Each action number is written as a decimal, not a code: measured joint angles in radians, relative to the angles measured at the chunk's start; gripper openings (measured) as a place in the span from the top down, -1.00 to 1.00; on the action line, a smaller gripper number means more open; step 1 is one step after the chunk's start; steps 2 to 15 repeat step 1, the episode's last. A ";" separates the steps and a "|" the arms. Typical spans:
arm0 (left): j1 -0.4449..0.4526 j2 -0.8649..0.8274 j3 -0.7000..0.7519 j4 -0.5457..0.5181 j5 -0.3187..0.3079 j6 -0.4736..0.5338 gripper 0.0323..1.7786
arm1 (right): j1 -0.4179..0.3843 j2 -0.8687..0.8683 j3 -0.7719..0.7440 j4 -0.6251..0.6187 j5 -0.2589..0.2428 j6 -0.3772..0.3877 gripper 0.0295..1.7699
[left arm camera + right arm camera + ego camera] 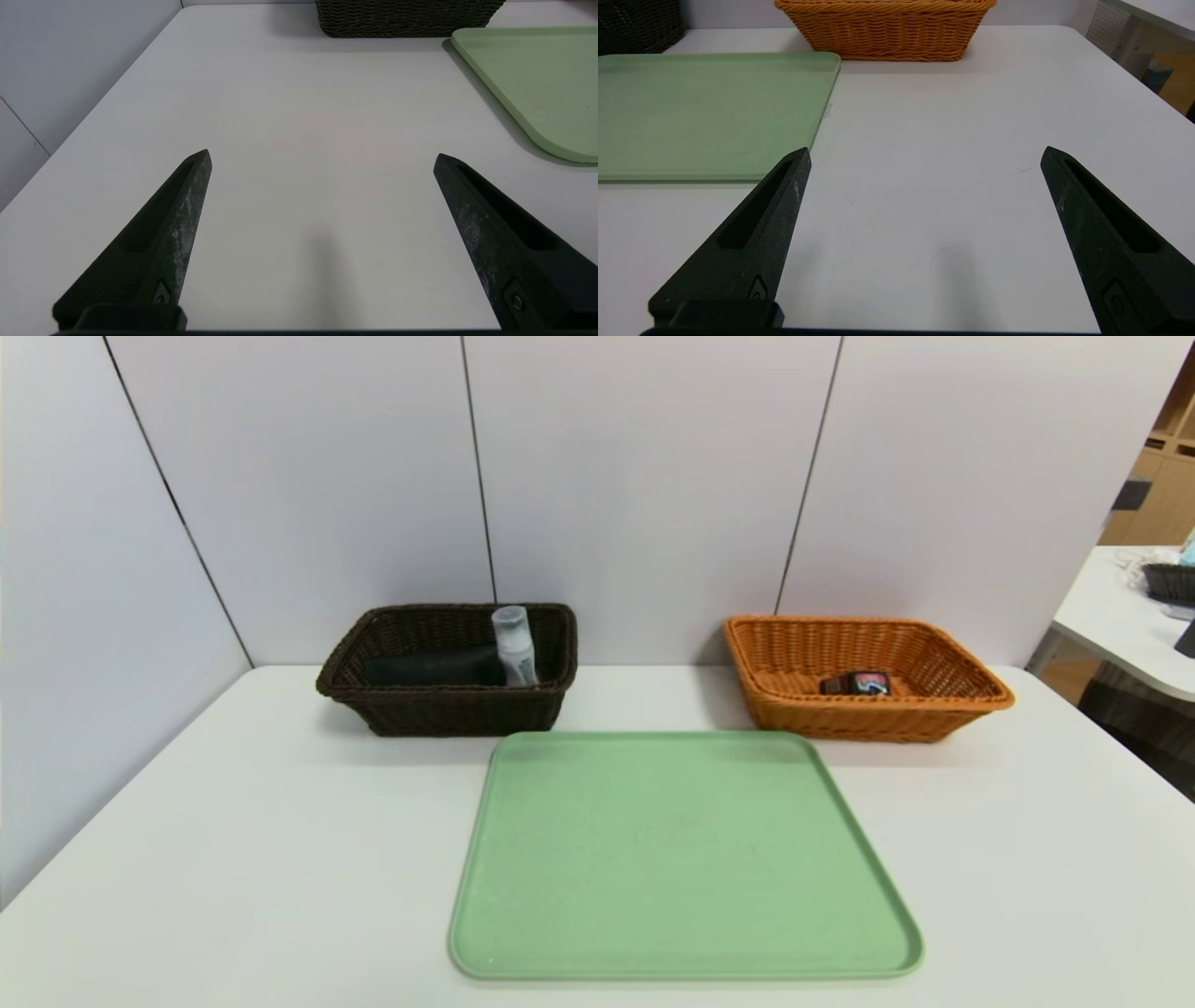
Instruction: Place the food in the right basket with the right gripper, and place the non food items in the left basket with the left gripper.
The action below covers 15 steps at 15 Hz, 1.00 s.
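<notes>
Currently, the dark brown basket (448, 695) at the far left of the worktop (233, 840) contains an upright clear bottle (514, 645) and a black item (434, 667) lying beside it. The orange basket (864, 705) at the far right contains a small dark packet (857, 684). The green tray (681, 859) lies between and in front of both baskets, with nothing on it. The left gripper (322, 158) hovers over bare worktop to the left of the tray, fingers (187, 205) spread wide and holding nothing. The right gripper (924, 156) hovers to the right of the tray, fingers (784, 196) likewise spread wide and holding nothing.
</notes>
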 joint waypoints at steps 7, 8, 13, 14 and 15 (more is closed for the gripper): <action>0.000 0.000 0.000 0.000 0.000 0.000 -0.90 | 0.000 0.000 0.000 0.000 0.000 0.000 -0.92; 0.000 0.000 0.000 0.000 0.000 0.000 -0.90 | 0.000 0.000 0.000 0.000 0.000 0.000 -0.92; 0.000 0.000 0.000 0.000 0.000 0.000 -0.90 | 0.000 0.000 0.000 0.000 0.000 0.000 -0.92; 0.000 0.000 0.000 0.000 0.000 0.000 -0.90 | 0.000 0.000 0.000 0.000 0.000 0.000 -0.92; 0.000 0.000 0.000 0.000 0.000 0.000 -0.90 | 0.000 0.000 0.000 0.000 0.000 0.000 -0.92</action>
